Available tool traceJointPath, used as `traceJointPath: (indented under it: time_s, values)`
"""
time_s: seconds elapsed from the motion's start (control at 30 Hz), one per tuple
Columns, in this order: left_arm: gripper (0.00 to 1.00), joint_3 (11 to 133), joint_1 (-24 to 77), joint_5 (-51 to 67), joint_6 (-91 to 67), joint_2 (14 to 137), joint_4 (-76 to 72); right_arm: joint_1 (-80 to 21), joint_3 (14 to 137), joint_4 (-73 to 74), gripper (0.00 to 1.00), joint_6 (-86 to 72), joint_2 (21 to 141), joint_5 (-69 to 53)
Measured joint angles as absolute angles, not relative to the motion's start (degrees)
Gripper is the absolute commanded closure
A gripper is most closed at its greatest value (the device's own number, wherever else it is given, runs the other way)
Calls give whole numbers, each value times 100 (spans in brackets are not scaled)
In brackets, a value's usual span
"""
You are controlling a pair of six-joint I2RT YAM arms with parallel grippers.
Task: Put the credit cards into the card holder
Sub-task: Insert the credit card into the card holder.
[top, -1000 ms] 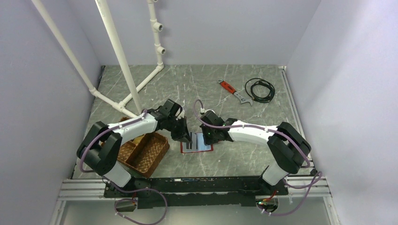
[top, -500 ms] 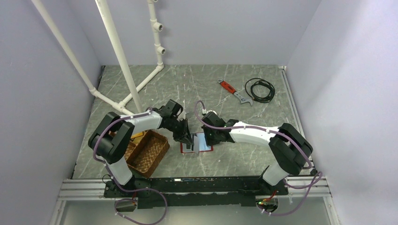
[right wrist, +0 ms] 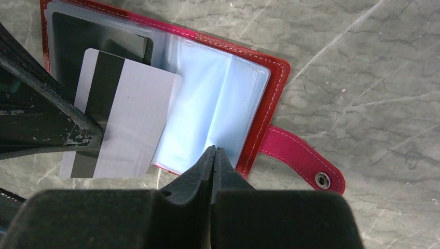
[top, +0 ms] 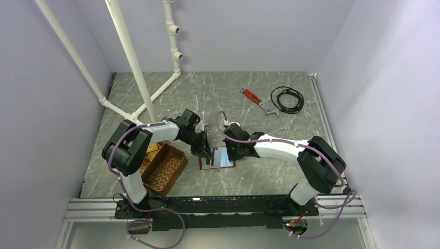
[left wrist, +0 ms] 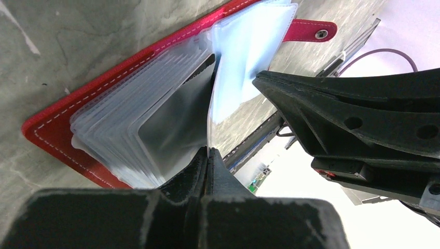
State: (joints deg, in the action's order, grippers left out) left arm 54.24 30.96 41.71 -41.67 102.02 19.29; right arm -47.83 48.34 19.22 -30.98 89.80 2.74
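Observation:
The red card holder (top: 203, 165) lies open on the marble table, its clear sleeves fanned out (left wrist: 52, 124) (right wrist: 275, 88). My left gripper (top: 209, 157) (left wrist: 207, 151) is shut on a pale grey credit card (right wrist: 132, 119) with a dark stripe. The card hangs over the holder's left half, and the left wrist view shows it edge-on. My right gripper (top: 228, 154) (right wrist: 214, 149) is shut on the edge of a pale blue sleeve (right wrist: 207, 104) and holds it up from the stack. The two grippers face each other across the holder, close together.
A brown wicker tray (top: 165, 168) stands just left of the holder, under my left arm. A red-handled wrench (top: 258, 101) and a coiled black cable (top: 287, 98) lie at the back right. White pipes (top: 129, 57) slant up at the back left.
My left arm's elbow has swung back and right while its gripper stayed at the holder with the card. More of the pale blue sleeve shows. The right gripper has barely moved.

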Motion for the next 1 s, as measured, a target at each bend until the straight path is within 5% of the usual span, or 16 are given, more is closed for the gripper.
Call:
traceJointPath:
  time_s: [1.0]
  values:
    - [100,5463,3057,4224,-4303,10497,1216,-4703,4781,1789,100,-2995,9017,244]
